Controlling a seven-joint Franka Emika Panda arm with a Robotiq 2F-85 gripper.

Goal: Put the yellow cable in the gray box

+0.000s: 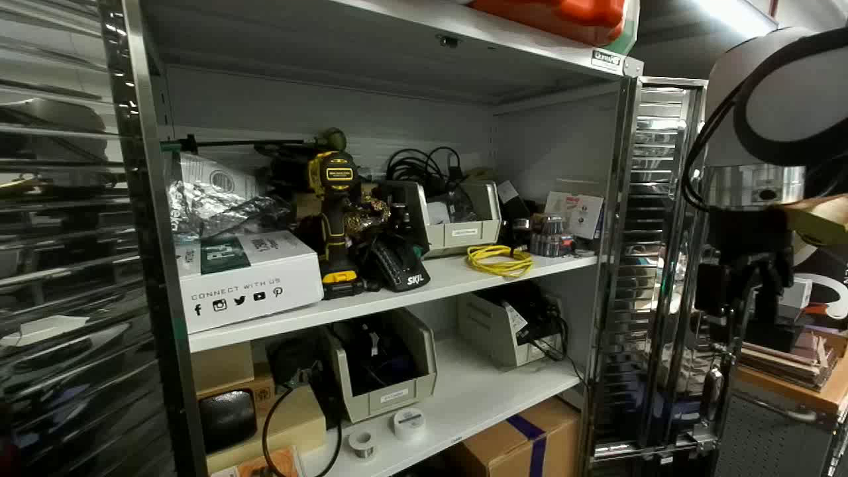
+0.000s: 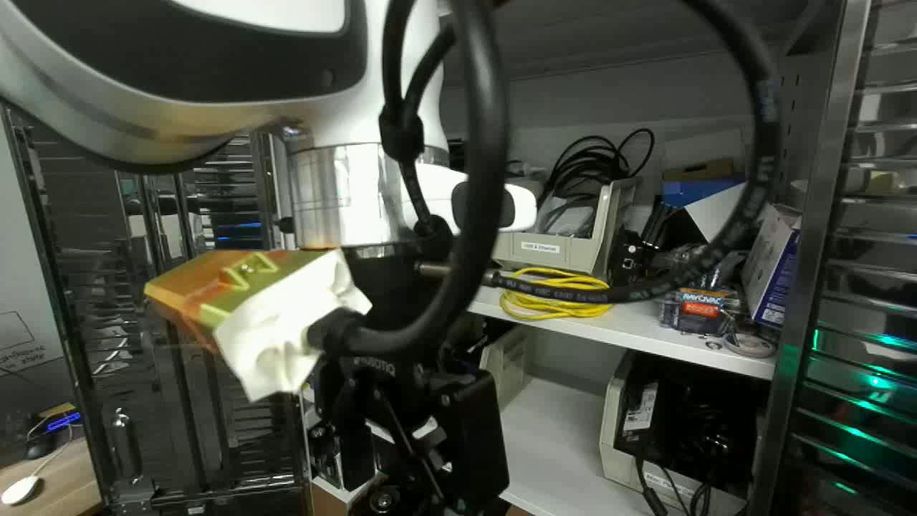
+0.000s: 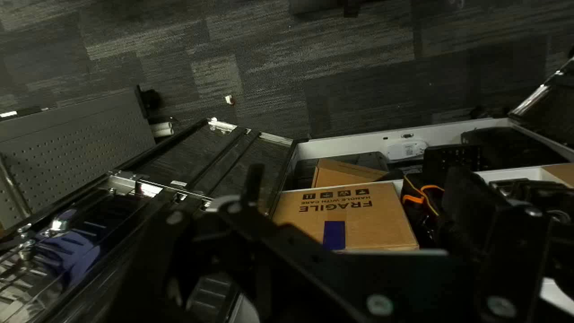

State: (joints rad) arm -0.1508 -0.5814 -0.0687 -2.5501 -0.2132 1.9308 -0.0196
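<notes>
The yellow cable (image 1: pixel 498 260) lies coiled on the upper shelf, near its front edge. It also shows in an exterior view (image 2: pixel 551 309), partly behind the arm's black hose. A gray box (image 1: pixel 437 237) with a white label stands right behind the cable and holds black cables; it also shows in an exterior view (image 2: pixel 514 251). My gripper (image 1: pixel 739 298) is outside the cabinet, beside its open door, away from the cable. In an exterior view the gripper (image 2: pixel 423 451) points down. In the wrist view the gripper (image 3: pixel 358 184) has its fingers apart and nothing between them. Cable and box are outside the wrist view.
Two more gray boxes (image 1: pixel 377 407) (image 1: pixel 487 328) stand on the lower shelf. A drill (image 1: pixel 338 192), charger (image 1: pixel 397 265) and white carton (image 1: pixel 258 275) stand left of the cable; battery packs (image 1: pixel 551 233) right. The metal door (image 1: pixel 652 265) and cabinet frame bound the opening. A cardboard box (image 3: pixel 354 211) lies below.
</notes>
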